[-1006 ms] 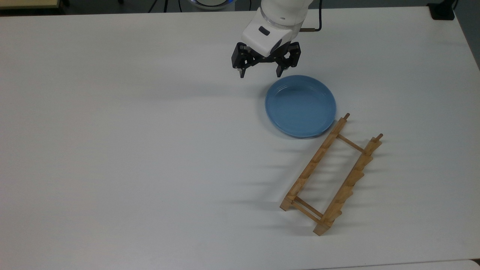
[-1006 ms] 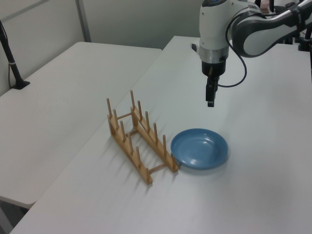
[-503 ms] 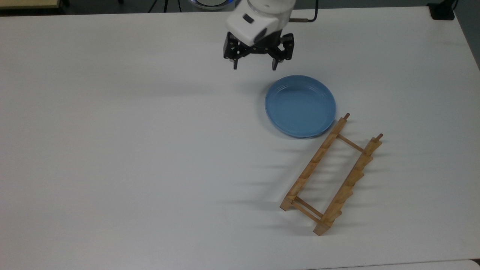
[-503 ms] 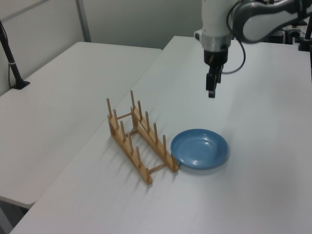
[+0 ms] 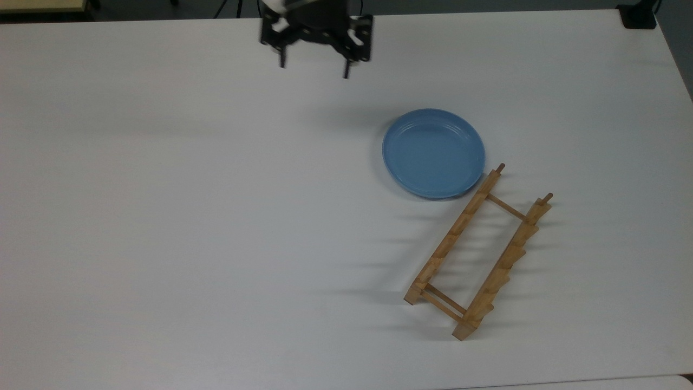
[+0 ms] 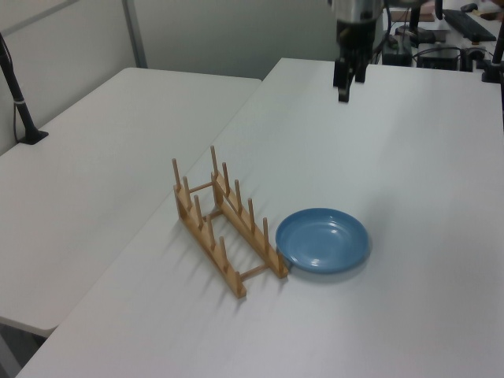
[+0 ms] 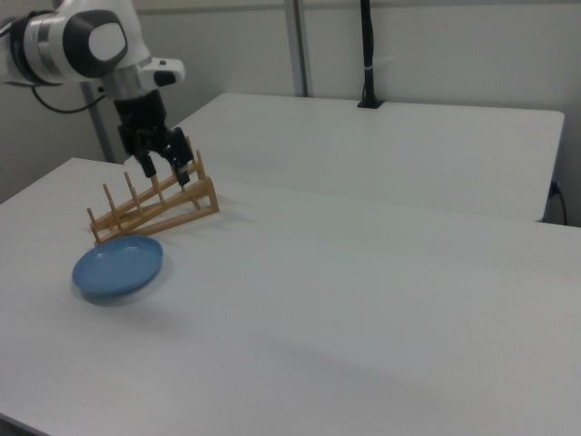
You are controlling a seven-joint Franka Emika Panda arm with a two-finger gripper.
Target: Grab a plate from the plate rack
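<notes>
Plate (image 5: 433, 153) lies flat on the white bench (image 5: 162, 216), right of centre in the top view, well facing up; in the left view it's lower centre-right (image 6: 323, 240), in the right view at the left edge, mid-height (image 7: 118, 267). Plate rack (image 5: 479, 254) sits just beside it, lower right in the top view, one rail end touching or nearly touching the plate's rim; can't tell which. No plate in the rack, pegs upright (image 6: 224, 224); in the right view the rack (image 7: 154, 211) is behind the plate. Hand (image 5: 314, 69) is at the top edge of the top view, left of centre, well apart from plate and rack, above the bench w/ nothing in it, fingers apart and pointing down. In the left view it's at top centre-right (image 6: 346, 83); in the right view upper left (image 7: 165, 170), overlapping the rack in the frame.
</notes>
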